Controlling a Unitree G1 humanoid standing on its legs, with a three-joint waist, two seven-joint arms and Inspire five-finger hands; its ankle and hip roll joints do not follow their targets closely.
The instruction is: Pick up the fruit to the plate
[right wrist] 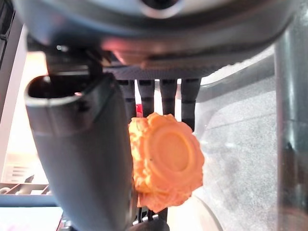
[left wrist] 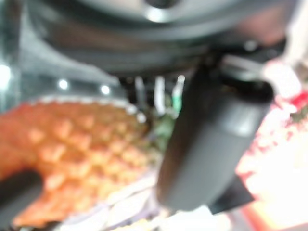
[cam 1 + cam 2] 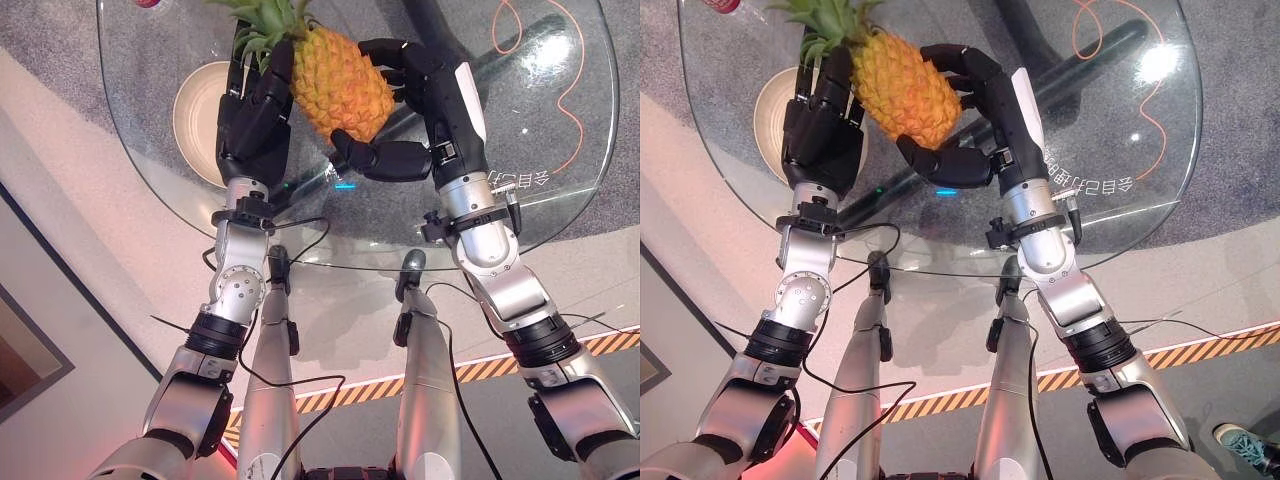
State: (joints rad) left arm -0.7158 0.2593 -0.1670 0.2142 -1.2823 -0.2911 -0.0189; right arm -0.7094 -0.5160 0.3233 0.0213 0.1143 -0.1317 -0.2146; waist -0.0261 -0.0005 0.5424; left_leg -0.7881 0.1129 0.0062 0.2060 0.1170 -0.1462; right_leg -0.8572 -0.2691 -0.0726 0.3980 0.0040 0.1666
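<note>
Gripping knobbly orange pineapple (image 3: 338, 85), both-handed

Pineapple (image 3: 338, 82) between both hands, plate (image 3: 198, 112) left, on table (image 3: 540, 200)

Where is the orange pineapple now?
The orange pineapple is held above the round glass table between the left robot hand and right robot hand, beside the cream plate.

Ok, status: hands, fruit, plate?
Left hand and right hand both clamp orange pineapple, lifted over glass table. Round cream plate beneath left hand.
</note>
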